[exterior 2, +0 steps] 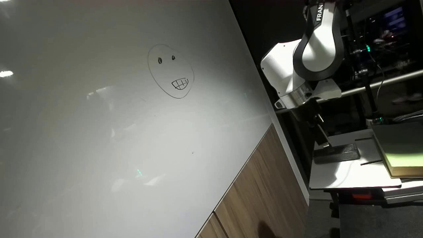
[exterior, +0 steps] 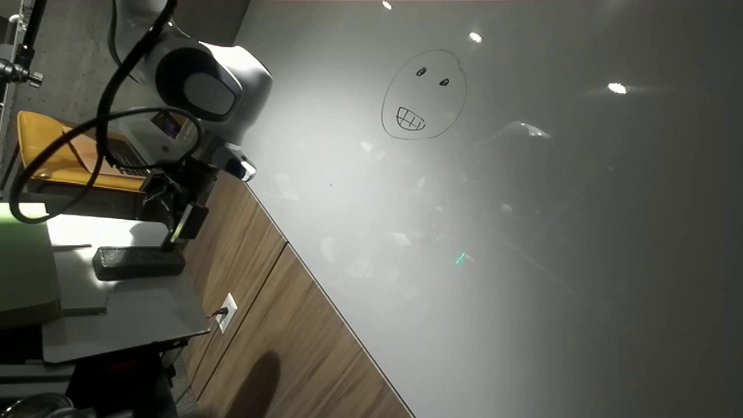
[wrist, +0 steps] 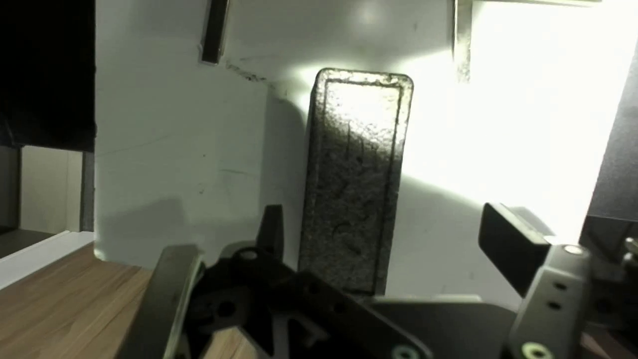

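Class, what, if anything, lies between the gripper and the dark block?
In the wrist view, no other thing shows between the open gripper and the dark block; whether they touch, I cannot tell.

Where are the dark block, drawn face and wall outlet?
Dark block [wrist: 355, 182], wrist view: middle of its top face.
Drawn face [exterior: 424, 95], in an exterior view: middle, inside the outline.
Wall outlet [exterior: 231, 311], in an exterior view: right part of its white plate.

In the wrist view the gripper [wrist: 384, 227] extends from six o'clock, its fingers [wrist: 511, 249] spread wide apart, one between seven and eight, the other at four. In an exterior view the arm [exterior: 246, 81] leans in from ten o'clock, its wrist [exterior: 225, 150] aiming the gripper toward seven.
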You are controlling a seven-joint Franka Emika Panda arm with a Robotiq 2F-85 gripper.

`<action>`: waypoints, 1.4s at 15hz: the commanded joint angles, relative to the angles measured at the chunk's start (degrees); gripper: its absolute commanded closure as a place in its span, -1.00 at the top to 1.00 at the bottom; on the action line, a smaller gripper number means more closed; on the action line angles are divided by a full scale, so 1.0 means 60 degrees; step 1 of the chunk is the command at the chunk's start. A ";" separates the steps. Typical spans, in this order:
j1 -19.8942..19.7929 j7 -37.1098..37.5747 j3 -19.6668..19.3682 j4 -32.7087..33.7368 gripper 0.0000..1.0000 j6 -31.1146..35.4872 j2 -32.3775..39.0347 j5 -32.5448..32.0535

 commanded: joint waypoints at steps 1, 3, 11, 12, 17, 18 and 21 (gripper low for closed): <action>0.0217 -0.0076 -0.0017 0.0009 1.00 0.0533 0.0707 0.0121; 0.0265 0.0126 -0.0009 0.0010 1.00 0.0852 0.1012 -0.0117; -0.0216 0.1820 -0.0773 0.0171 1.00 0.1459 0.0328 -0.2867; -0.0333 0.1968 -0.0840 0.0240 1.00 0.1442 0.0282 -0.3235; -0.0315 0.1468 -0.0674 0.0365 1.00 0.0771 0.0148 -0.2375; -0.0167 0.1180 -0.0590 0.0367 1.00 0.0590 0.0086 -0.1859; 0.0233 0.0526 -0.0317 0.0389 1.00 0.0059 -0.0046 -0.0375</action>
